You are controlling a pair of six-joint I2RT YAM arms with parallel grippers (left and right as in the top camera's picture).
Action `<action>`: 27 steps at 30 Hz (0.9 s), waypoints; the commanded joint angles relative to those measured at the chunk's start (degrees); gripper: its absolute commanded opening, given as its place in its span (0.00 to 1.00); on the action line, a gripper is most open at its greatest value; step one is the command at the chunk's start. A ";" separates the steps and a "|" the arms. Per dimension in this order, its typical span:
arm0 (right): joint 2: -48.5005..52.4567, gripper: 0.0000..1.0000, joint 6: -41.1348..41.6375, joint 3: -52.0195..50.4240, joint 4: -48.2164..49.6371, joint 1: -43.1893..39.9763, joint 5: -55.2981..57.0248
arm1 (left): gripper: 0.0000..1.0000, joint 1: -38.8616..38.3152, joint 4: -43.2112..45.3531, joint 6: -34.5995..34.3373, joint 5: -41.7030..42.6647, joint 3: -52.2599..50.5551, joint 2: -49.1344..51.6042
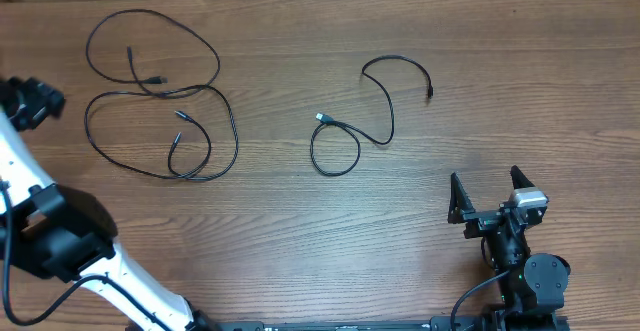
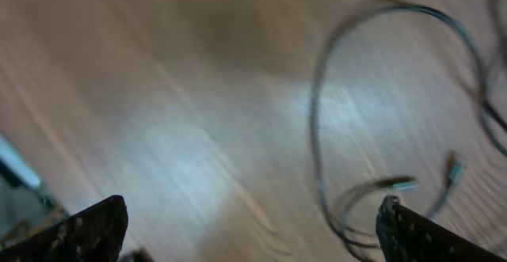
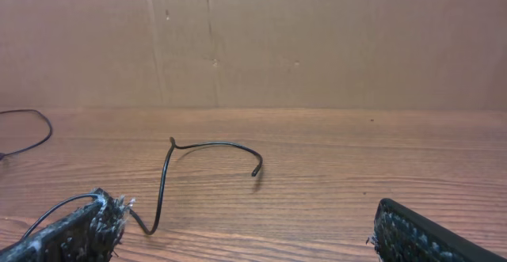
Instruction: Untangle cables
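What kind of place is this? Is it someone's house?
Probably a robot lab workbench, not a house: a robot arm, a wooden table with a cardboard wall behind, and loose black cables.

Tangled black cables (image 1: 236, 136) looped far L; lone cable (image 1: 392, 121) ctr, loose.

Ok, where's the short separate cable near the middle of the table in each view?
Overhead: short cable, around the table's centre.
Left wrist: not in it; only the other cables, blurred.
Right wrist: short cable, left of centre, one end lifted.
Shared landmark: the wooden table.
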 commanded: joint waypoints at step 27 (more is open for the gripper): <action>-0.13 1.00 -0.28 -0.57 0.31 -0.11 0.26 | 0.89 -15.17 -0.85 3.39 3.58 0.55 4.24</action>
